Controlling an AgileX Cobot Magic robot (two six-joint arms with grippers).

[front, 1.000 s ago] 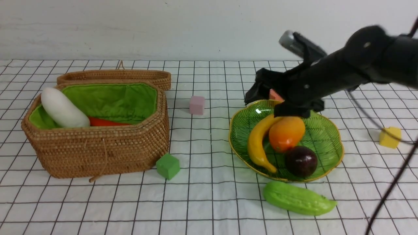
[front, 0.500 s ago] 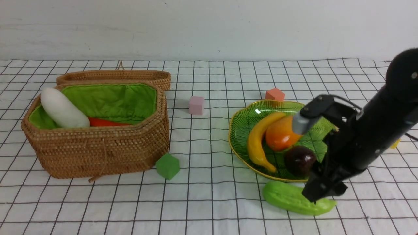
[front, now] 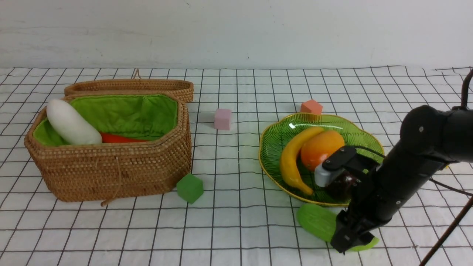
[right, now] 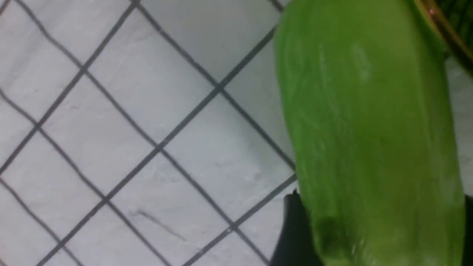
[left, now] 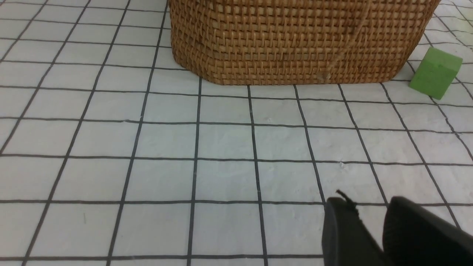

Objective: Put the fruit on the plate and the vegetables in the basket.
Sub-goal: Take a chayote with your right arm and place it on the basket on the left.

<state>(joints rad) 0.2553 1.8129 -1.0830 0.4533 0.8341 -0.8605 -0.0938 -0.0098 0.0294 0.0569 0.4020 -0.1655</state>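
Note:
The light green gourd (front: pixel 317 221) lies on the cloth just in front of the green plate (front: pixel 266 155). My right gripper (front: pixel 349 242) has come down over its right half. In the right wrist view the gourd (right: pixel 369 129) fills the space between the two dark fingers, which stand open on either side of it. On the plate are the banana (front: pixel 290 162), the mango (front: pixel 319 147) and the mangosteen (front: pixel 338 189), half hidden by my wrist. The white radish (front: pixel 70 123) and red pepper (front: pixel 122 139) lie in the basket (front: pixel 111 173). My left gripper (left: pixel 369 207) hovers empty, slightly open, near the basket (left: pixel 295 40).
The basket's lid (front: pixel 129 88) lies open behind it. A green cube (front: pixel 190 188) sits by the basket's front right corner, a pink cube (front: pixel 223 119) between basket and plate, and an orange cube (front: pixel 311 107) behind the plate. My right arm leans over the plate's right side.
My right arm swung from above the back of the plate forward and down onto the gourd, and its jaws have narrowed. The mango shifted slightly on the plate.

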